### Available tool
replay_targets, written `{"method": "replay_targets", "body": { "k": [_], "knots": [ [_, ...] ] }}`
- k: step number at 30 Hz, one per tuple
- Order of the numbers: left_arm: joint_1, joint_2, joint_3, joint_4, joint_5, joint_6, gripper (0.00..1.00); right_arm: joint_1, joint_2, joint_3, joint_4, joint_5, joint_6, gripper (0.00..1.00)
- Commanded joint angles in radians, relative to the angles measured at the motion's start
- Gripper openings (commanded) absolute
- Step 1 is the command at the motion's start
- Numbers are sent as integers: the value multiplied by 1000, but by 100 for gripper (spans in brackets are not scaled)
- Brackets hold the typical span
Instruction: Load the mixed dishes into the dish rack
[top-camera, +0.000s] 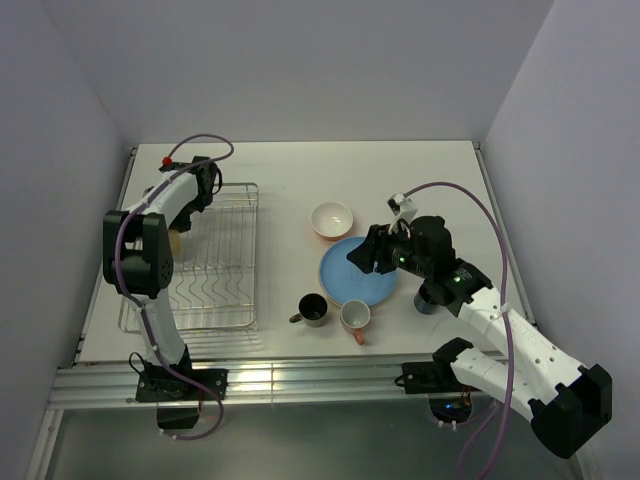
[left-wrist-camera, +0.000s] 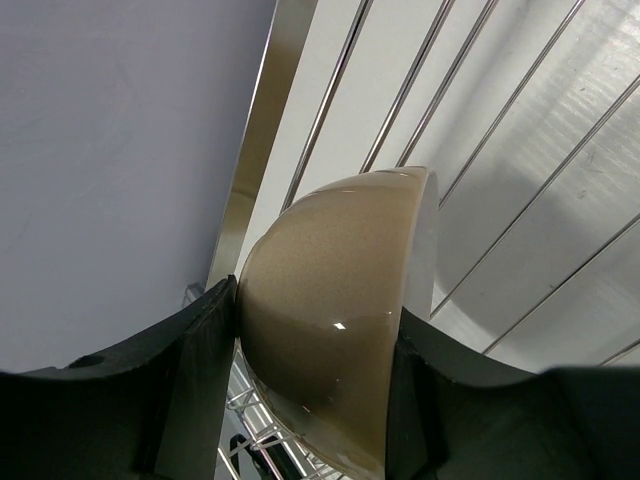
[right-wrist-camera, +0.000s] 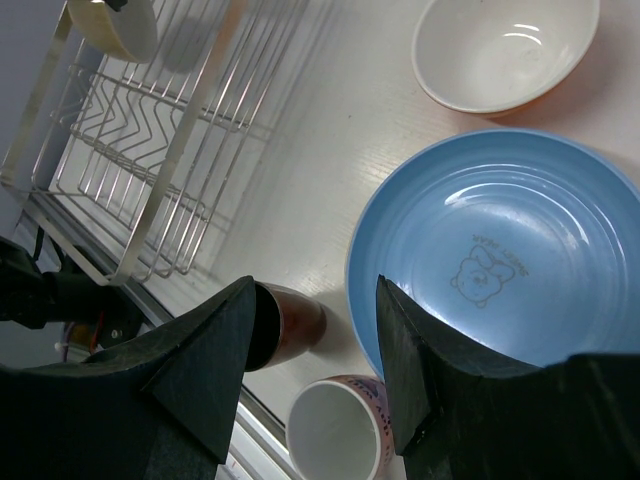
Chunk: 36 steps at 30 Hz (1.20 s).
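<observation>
Left wrist shows left gripper (left-wrist-camera: 312, 312) pinching glossy rounded bowl (left-wrist-camera: 325, 265); right gripper (right-wrist-camera: 315, 290) spread.

Bright, even light comes from above, leaving only soft shadows on the white table (top-camera: 400, 180); glare streaks the metal rail (top-camera: 250, 378) at its near edge. Close up, the bowl (left-wrist-camera: 330, 320) bears 1 small highlight between dark, blurred fingers (left-wrist-camera: 200, 390), and the dish rack (top-camera: 215, 250) wires behind look soft. Curved reflections gloss the blue plate (right-wrist-camera: 500, 230).

Left arm (top-camera: 150, 215) stretched forward, left end effector (left-wrist-camera: 312, 325) gripping beige bowl (left-wrist-camera: 335, 290), right arm (top-camera: 505, 335) bent, right end effector (right-wrist-camera: 315, 290) spread, empty
</observation>
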Motion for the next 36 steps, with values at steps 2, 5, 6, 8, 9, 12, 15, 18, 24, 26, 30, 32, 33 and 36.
{"method": "replay_targets", "body": {
  "k": [2, 5, 6, 8, 9, 12, 15, 18, 24, 26, 30, 32, 33, 36],
  "knots": [
    [-8, -14, 32, 30, 34, -2, 53, -5, -16, -10, 38, 6, -19, 59],
    [-13, 3, 55, 5, 17, -15, 63, -5, -14, -10, 42, 4, -18, 59],
    [-21, 12, 56, -4, 12, -19, 68, -3, -14, -13, 42, 4, -18, 59],
    [-28, 17, 59, -6, 1, -25, 74, -5, -14, -14, 45, 4, -18, 59],
    [-31, 17, 58, -2, 6, -24, 76, -3, -13, -14, 46, 4, -16, 59],
    [-38, 22, 59, 5, 6, -22, 82, -5, -11, -16, 45, 3, -16, 59],
    [-45, 29, 68, 4, 3, -19, 85, -3, -17, -19, 42, 6, -18, 59],
    [-51, 26, 70, 11, 4, -21, 84, -3, -19, -17, 43, 4, -19, 59],
    [-58, 32, 58, 24, 14, -30, 83, -5, -11, -22, 51, -4, -15, 59],
    [-58, 39, 64, 19, 5, -33, 77, -5, -14, -25, 51, -2, -15, 59],
    [-74, 43, 62, 28, 11, -45, 74, -5, -20, -30, 49, -2, -13, 59],
    [-88, 40, 53, 37, 23, -50, 76, -5, -17, -29, 51, -5, -12, 59],
    [-105, 32, 50, 42, 30, -51, 77, -5, -17, -29, 49, -7, -10, 59],
    [-149, 17, 41, 51, 67, -47, 81, -5, -16, -28, 51, -7, -9, 59]
  ]
}}
